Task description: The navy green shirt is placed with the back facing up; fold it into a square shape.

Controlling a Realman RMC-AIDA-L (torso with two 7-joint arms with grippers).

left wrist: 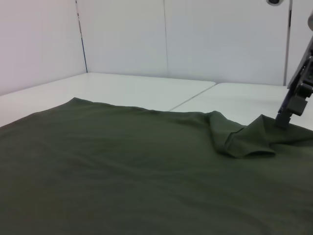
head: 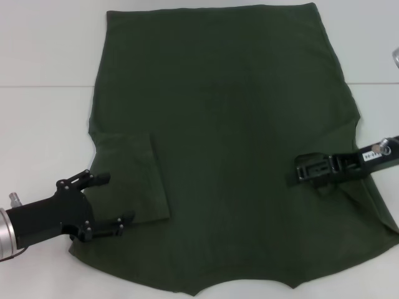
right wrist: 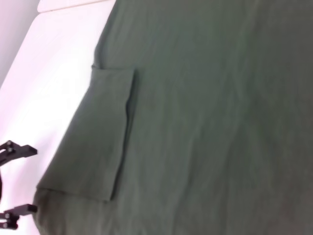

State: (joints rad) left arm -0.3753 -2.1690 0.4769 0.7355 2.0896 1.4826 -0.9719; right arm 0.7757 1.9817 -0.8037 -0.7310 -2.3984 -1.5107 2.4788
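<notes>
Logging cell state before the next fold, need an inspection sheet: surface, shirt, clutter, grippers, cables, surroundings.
Surface: white table, a seam line running across it.
Job's things: shirt spread flat, plain side up; left sleeve already folded in over the body; right sleeve bunched under the right gripper.
Clutter: metallic object at the table's right edge, cut off by the frame, cannot identify.
Grippers: left gripper jaws open at the shirt's left edge; right gripper above the right sleeve.
Cables: thin cable at the left gripper's wrist.
Surroundings: white wall panels behind the table.

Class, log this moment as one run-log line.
shirt: navy green shirt flat, left sleeve folded in | left pincer: open beside sleeve | right pincer: open above right sleeve
</notes>
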